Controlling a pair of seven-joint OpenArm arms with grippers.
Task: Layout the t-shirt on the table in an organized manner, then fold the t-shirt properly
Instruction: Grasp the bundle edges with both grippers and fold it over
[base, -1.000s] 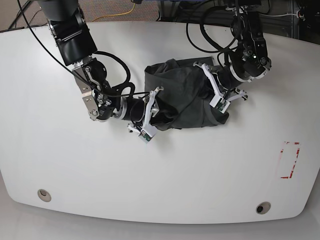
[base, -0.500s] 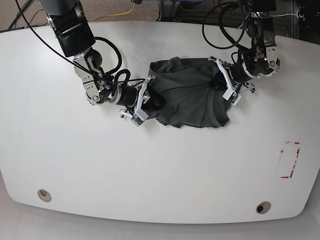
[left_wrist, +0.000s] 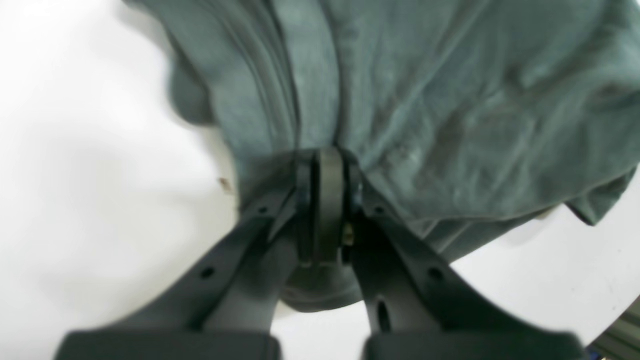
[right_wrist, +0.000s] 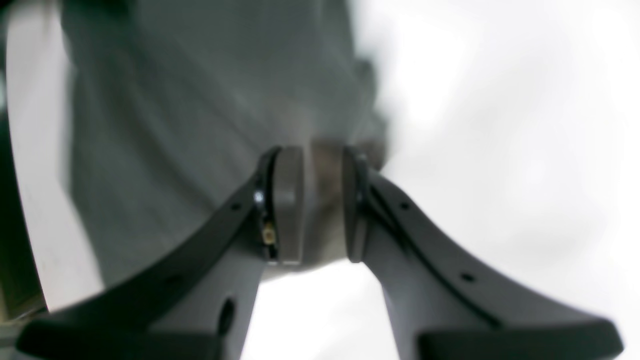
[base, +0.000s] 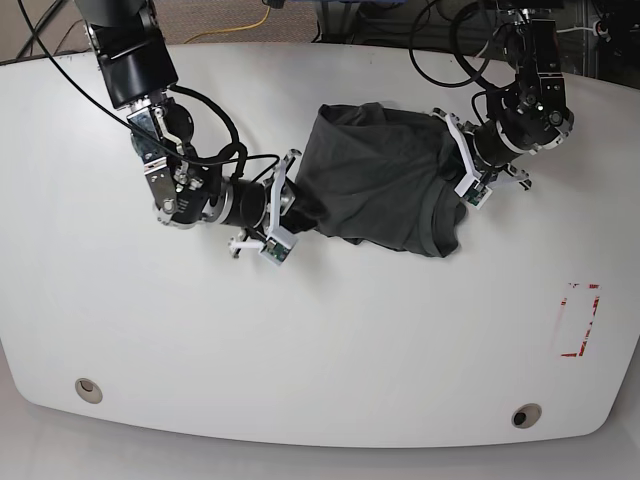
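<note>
**The left gripper pinches the t-shirt, the right is open at the opposite edge**

The t-shirt (base: 385, 175) lies bunched and wrinkled on the table (base: 320, 330), in the far middle part of it as the base view shows. The cloth is a dark grey heap, with a curved hem along its near edge and folds running across it; no sleeve is laid out flat.

The left gripper (base: 462, 165) sits at the shirt's edge on the base view's right side. In the left wrist view its jaws are pressed together on a gathered fold of cloth (left_wrist: 327, 165), and the fabric fans out from that pinch. Some of the shirt also hangs under the jaws, and a corner of it reaches toward the table's edge at the right of that view.

The right gripper (base: 283, 205) is open at the opposite edge, on the base view's left side. In the right wrist view, which is blurred, the jaws stand apart with a clear gap between the pads (right_wrist: 289, 200), so they are not clamped on the shirt's edge.

A red tape mark (base: 578, 320) lies well apart from the shirt, near the table's right side in the base view. Two round grommet holes (base: 88, 389) sit along the near edge, one at each corner.
</note>
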